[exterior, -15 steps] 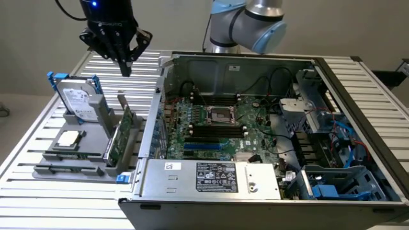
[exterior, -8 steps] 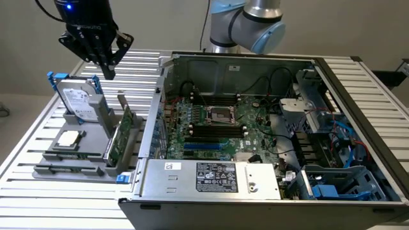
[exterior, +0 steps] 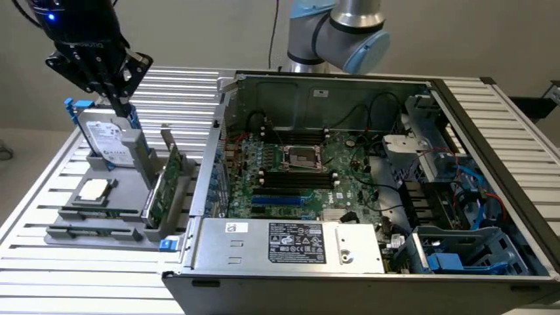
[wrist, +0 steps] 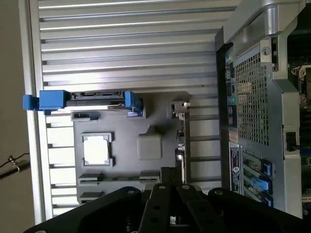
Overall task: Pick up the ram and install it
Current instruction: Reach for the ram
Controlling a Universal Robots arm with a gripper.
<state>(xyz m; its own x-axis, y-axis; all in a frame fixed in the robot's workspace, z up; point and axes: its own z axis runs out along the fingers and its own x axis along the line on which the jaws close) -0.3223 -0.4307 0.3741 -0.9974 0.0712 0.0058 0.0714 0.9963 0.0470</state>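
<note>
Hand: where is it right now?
On the exterior view's left, the hand, shut, hangs in front of the upright hard drive, which stands on the grey parts tray.

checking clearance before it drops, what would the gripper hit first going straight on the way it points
Probably the gray tray, close by the upright green card. The gripper points down; the exterior view lines it up over the hard drive, but depth there is unclear.

Soft, even indoor light, probably from overhead.
Table slats (wrist: 126, 43) glare white in the wrist view; the case (exterior: 289, 92) interior lies dimmer, with shadow under its walls.
</note>
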